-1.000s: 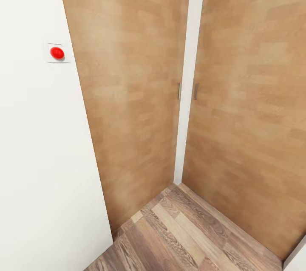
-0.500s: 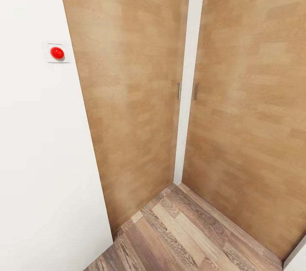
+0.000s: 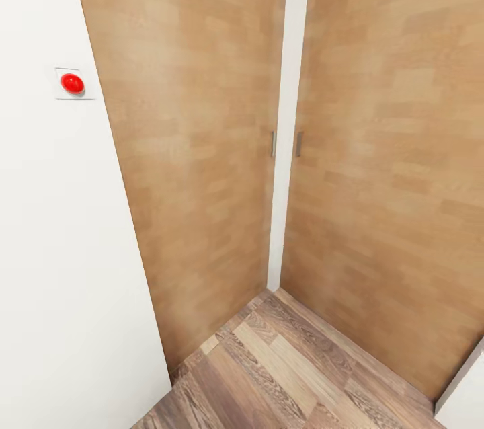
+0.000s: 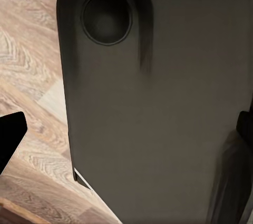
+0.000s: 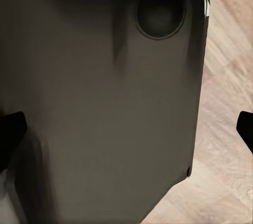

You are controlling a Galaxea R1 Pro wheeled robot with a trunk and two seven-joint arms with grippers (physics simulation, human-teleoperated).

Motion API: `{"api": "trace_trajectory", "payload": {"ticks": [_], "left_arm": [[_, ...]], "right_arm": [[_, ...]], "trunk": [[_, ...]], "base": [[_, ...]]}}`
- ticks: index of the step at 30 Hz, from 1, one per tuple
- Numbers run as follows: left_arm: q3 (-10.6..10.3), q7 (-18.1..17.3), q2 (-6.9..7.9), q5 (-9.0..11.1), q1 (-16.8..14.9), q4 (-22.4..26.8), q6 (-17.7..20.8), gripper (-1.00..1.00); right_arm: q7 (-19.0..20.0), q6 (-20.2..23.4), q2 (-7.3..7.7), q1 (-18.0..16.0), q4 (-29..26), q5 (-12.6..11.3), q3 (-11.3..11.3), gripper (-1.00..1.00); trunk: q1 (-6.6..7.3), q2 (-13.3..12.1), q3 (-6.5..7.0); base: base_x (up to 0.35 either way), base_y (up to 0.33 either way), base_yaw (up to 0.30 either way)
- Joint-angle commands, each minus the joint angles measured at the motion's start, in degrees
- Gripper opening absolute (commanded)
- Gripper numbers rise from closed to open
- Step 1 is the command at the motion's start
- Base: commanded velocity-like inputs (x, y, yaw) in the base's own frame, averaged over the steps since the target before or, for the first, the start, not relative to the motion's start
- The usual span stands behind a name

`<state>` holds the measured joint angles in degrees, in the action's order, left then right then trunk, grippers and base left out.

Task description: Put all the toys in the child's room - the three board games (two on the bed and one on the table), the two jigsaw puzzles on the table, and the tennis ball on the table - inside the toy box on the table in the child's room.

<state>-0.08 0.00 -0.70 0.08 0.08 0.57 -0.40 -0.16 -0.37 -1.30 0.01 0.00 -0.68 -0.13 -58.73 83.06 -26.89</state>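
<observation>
Both end effectors' fingertips, the left and the right, show as black tips at the wrist frames' edges, spread apart and empty, before a dark grey robot body panel. Two wooden doors meet at a corner above plank floor; a red button sits upper left on the white wall.

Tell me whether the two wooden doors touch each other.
Apart. The head view shows a white wall strip running between the left door and the right door.
</observation>
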Motion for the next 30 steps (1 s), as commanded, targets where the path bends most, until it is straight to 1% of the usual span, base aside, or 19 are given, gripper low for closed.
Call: {"api": "trace_trajectory", "payload": {"ticks": [1,11,20,30], "left_arm": [[0.0,0.0,0.00,0.0,0.0,0.0,0.0,1.00],[0.0,0.0,0.00,0.0,0.0,0.0,0.0,1.00],[0.0,0.0,0.00,0.0,0.0,0.0,0.0,1.00],[0.0,0.0,0.00,0.0,0.0,0.0,0.0,1.00]], "right_arm": [[0.0,0.0,-0.11,0.0,0.0,-0.1,0.0,1.00],[0.0,0.2,-0.14,0.0,0.0,-0.1,-0.2,1.00],[0.0,0.2,-0.61,0.0,0.0,0.0,-0.2,1.00],[0.0,0.1,-0.45,0.0,0.0,-0.1,-0.3,1.00]], "trunk": [[0.00,0.0,-0.04],[0.00,0.0,-0.04],[0.00,0.0,-0.04],[0.00,0.0,-0.04]], "base": [[0.000,0.000,-0.248],[0.000,0.000,-0.257],[0.000,0.000,-0.261],[0.000,0.000,-0.261]]}}
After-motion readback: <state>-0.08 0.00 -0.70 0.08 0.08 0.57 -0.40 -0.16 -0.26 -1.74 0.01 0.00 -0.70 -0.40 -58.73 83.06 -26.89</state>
